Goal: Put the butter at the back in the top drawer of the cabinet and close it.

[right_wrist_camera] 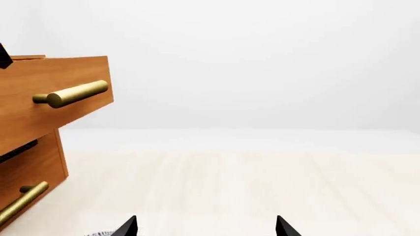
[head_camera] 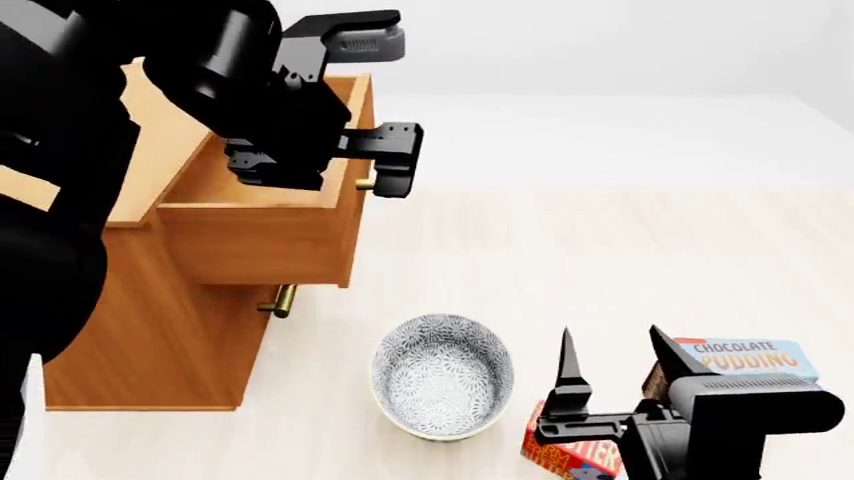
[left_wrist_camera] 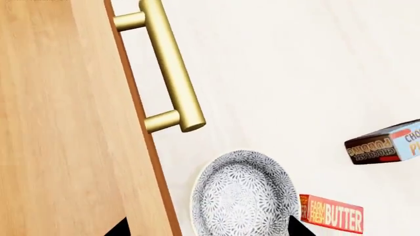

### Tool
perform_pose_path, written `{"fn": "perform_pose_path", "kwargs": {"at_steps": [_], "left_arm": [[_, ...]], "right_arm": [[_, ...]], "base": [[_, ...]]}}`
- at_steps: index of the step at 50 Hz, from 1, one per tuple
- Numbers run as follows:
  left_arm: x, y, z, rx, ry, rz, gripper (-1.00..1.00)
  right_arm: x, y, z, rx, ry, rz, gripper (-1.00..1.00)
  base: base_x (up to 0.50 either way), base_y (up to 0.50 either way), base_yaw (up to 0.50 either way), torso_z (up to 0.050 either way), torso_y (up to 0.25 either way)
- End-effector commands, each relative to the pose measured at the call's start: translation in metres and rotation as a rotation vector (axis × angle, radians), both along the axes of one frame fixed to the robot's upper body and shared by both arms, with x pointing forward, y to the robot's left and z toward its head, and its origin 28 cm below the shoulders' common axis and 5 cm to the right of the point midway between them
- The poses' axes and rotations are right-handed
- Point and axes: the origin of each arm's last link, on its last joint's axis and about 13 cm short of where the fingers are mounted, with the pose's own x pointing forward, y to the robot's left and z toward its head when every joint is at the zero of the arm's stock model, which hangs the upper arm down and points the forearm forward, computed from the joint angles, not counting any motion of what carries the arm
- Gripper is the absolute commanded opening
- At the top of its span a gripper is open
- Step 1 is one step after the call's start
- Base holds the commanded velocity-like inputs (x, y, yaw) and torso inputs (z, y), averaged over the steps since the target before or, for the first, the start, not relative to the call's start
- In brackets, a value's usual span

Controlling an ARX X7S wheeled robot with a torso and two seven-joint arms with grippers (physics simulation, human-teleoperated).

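Cabinet [head_camera: 147,330]: 9 o'clock in head view; top drawer [head_camera: 260,235] pulled out. Patterned bowl [head_camera: 442,375]: 6 o'clock. Butter [head_camera: 571,452]: 5 o'clock, beneath right gripper [head_camera: 611,362], jaws released, empty. Left gripper [head_camera: 387,172]: above drawer, state indeterminate.

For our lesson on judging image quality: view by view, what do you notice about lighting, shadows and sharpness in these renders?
Head view: flat, even light; the bowl casts only a faint shadow, and the dark left arm hides part of the top drawer.
Left wrist view: the drawer front's wood grain looks smeared; the butter lettering stays legible.
Right wrist view: the pale background meets the lighter surface at a clear horizontal edge; the brass handle shows soft shading.
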Motion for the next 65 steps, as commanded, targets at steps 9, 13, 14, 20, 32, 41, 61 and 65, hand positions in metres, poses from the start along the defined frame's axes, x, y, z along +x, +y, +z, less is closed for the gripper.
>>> {"fn": "perform_pose_path", "kwargs": {"at_steps": [9, 13, 14, 20, 32, 41, 61, 65], "left_arm": [[-0.002, -0.026, -0.001, -0.123, 0.015, -0.132, 1.0], [-0.003, -0.029, -0.001, -0.14, 0.018, -0.15, 1.0], [-0.003, -0.03, 0.0, -0.146, 0.017, -0.154, 1.0], [-0.004, -0.035, -0.001, -0.169, 0.019, -0.178, 1.0], [-0.006, -0.044, -0.003, -0.224, 0.039, -0.226, 1.0], [-0.006, -0.047, -0.003, -0.272, 0.046, -0.253, 1.0], [-0.014, -0.041, 0.009, -0.296, -0.012, -0.255, 1.0], [-0.022, -0.034, 0.017, -0.28, -0.061, -0.235, 1.0]], "right_arm": [[-0.003, -0.003, 0.002, 0.008, -0.006, -0.014, 1.0], [-0.003, -0.003, 0.002, 0.01, -0.007, -0.016, 1.0], [-0.003, -0.003, 0.002, 0.01, -0.007, -0.016, 1.0], [-0.003, -0.004, 0.003, 0.012, -0.007, -0.018, 1.0], [-0.003, -0.005, 0.003, 0.016, -0.007, -0.02, 1.0], [-0.003, -0.005, 0.003, 0.018, -0.008, -0.02, 1.0], [-0.003, -0.005, 0.003, 0.017, -0.006, -0.019, 1.0], [-0.002, -0.005, 0.003, 0.016, -0.005, -0.019, 1.0]], "base": [[0.0, 0.0, 0.0, 0.0, 0.0], [0.0, 0.0, 0.0, 0.0, 0.0], [0.0, 0.0, 0.0, 0.0, 0.0], [0.0, 0.0, 0.0, 0.0, 0.0], [0.0, 0.0, 0.0, 0.0, 0.0], [0.0, 0.0, 0.0, 0.0, 0.0], [0.0, 0.0, 0.0, 0.0, 0.0], [0.0, 0.0, 0.0, 0.0, 0.0]]}}
